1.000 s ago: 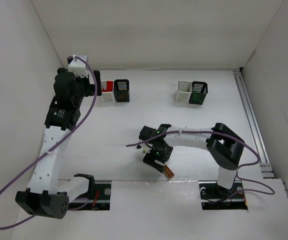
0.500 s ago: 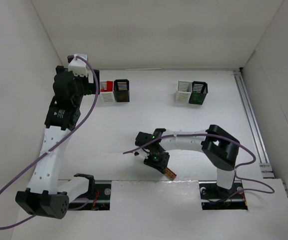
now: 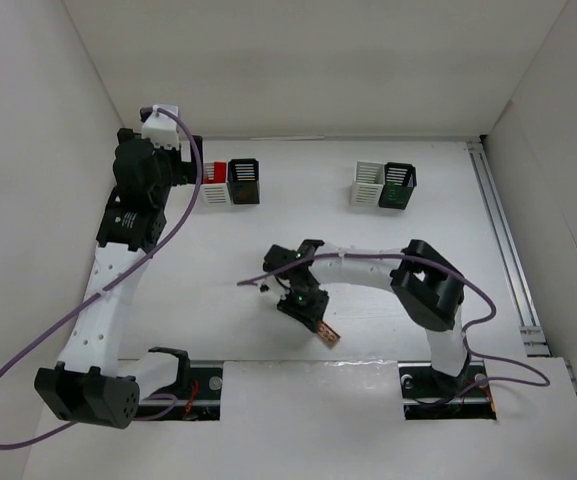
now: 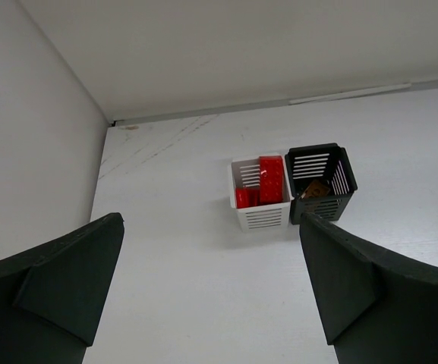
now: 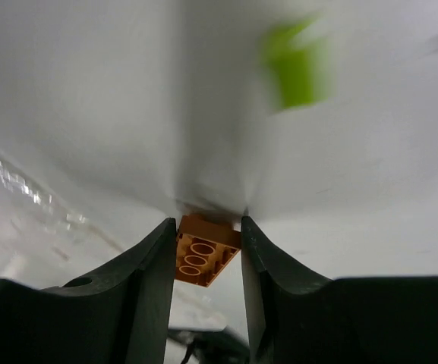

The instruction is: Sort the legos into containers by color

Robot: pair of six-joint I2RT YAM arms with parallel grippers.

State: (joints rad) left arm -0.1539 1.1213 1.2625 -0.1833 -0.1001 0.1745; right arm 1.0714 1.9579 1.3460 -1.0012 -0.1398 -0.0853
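Note:
My right gripper (image 3: pixel 324 329) is shut on an orange brick (image 3: pixel 331 336) low over the table near the front edge. In the right wrist view the brick (image 5: pixel 206 247) sits between the fingertips (image 5: pixel 156 250), underside showing. A blurred yellow-green brick (image 5: pixel 294 67) lies on the table beyond. My left gripper (image 3: pixel 194 174) is open and empty beside the left bins. The white bin (image 4: pixel 260 199) holds red bricks (image 4: pixel 270 179). The black bin (image 4: pixel 322 180) next to it holds an orange-brown brick (image 4: pixel 315 189).
A second pair stands at the back right: a white bin (image 3: pixel 367 184) and a black bin (image 3: pixel 398 186) with green inside. White walls close the left, back and right. A metal rail (image 3: pixel 508 260) runs along the right side.
My right arm has shifted slightly left, carrying the orange brick a little left and away from the front edge. My left gripper has shifted slightly right and toward the back wall.

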